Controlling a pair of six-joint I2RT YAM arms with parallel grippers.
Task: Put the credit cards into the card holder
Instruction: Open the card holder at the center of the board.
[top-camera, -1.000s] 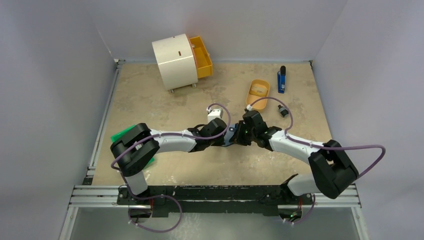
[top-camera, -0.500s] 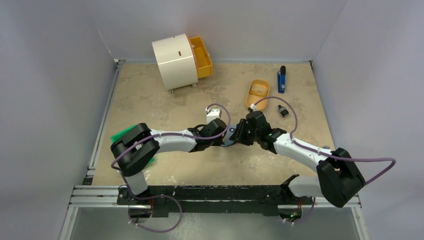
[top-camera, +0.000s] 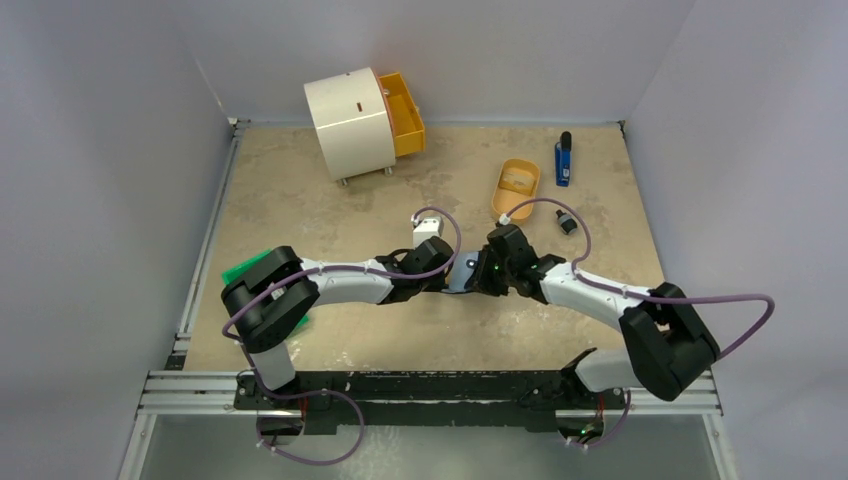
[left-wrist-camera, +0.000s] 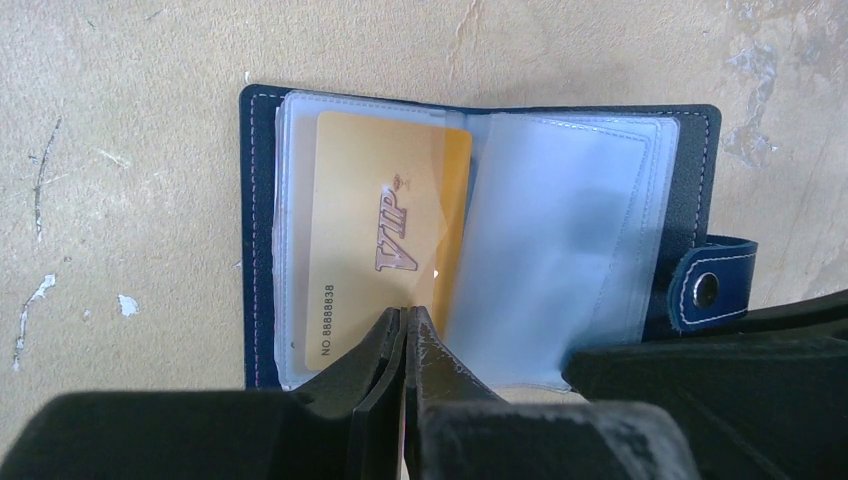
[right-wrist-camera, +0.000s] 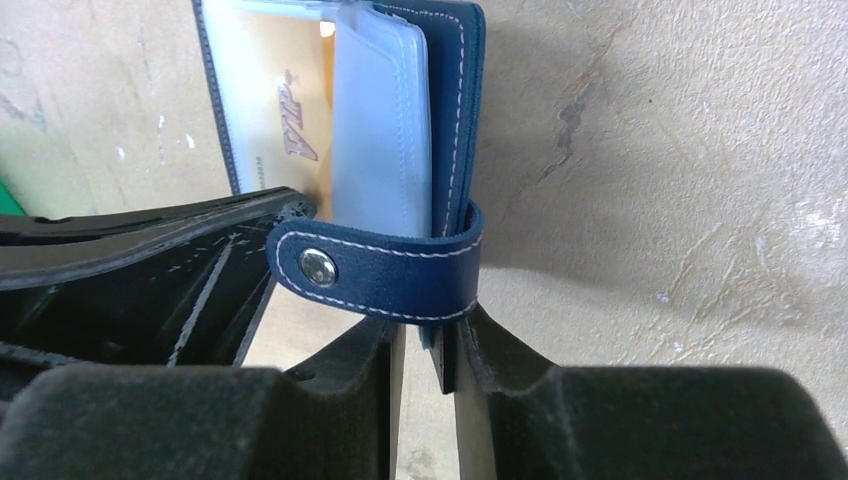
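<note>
Left wrist: your left gripper (left-wrist-camera: 403, 325) is clenched shut at the sleeve edge of the open card holder (left-wrist-camera: 262, 200), mid-table, one credit card (left-wrist-camera: 370, 220) in a clear sleeve. Your right gripper (right-wrist-camera: 430, 350) is part open at the edge of its snap-tab cover.

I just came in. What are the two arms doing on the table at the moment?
The two arms are working on the card holder, which lies open on the table. One yellow credit card marked VIP already sits in a clear sleeve. The left gripper is shut, its tips at the near edge of that sleeve. The right gripper is part open at the cover's edge beside the snap tab, not gripping it.
</note>
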